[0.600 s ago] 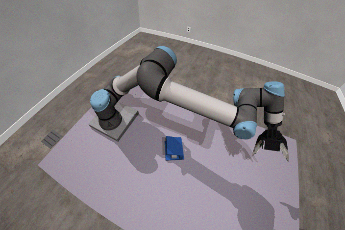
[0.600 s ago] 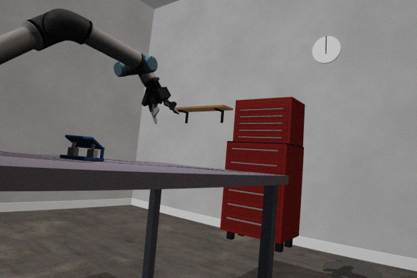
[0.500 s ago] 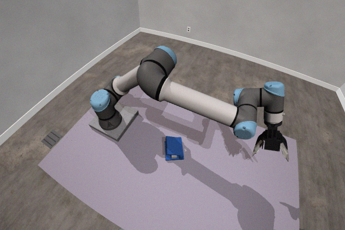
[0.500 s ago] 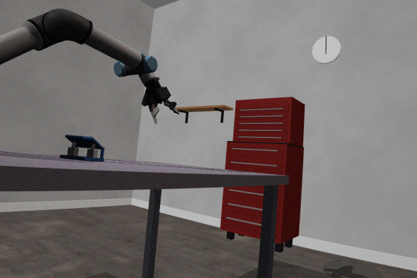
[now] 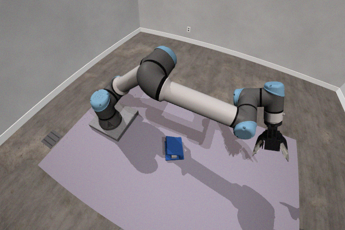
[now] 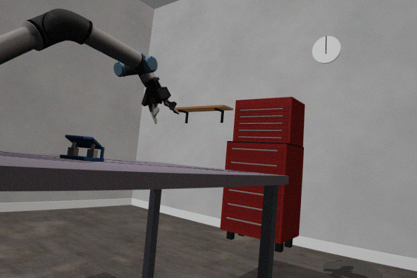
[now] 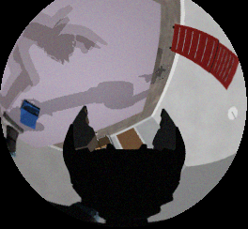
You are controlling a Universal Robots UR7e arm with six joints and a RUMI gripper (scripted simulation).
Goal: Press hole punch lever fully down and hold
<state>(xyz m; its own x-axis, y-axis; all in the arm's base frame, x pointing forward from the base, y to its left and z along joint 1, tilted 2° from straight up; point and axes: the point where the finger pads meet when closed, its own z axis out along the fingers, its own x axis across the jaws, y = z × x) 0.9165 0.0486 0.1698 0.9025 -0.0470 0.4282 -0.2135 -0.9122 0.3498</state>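
The blue hole punch (image 5: 173, 148) sits upright on the lilac table top near its middle. Its lever is raised at a slant over two grey punch posts, as the side view shows (image 6: 82, 148). It also shows at the left edge of the wrist view (image 7: 29, 113). My gripper (image 5: 270, 150) hangs high above the table's far right part, well away from the punch. Its two fingers are spread wide with nothing between them (image 6: 164, 109). In the wrist view the dark fingers frame the table edge and floor.
The arm's base (image 5: 109, 117) stands on a grey plate at the table's back left. A red tool chest (image 6: 264, 167) and a wooden wall shelf (image 6: 204, 108) stand beyond the table's right edge.
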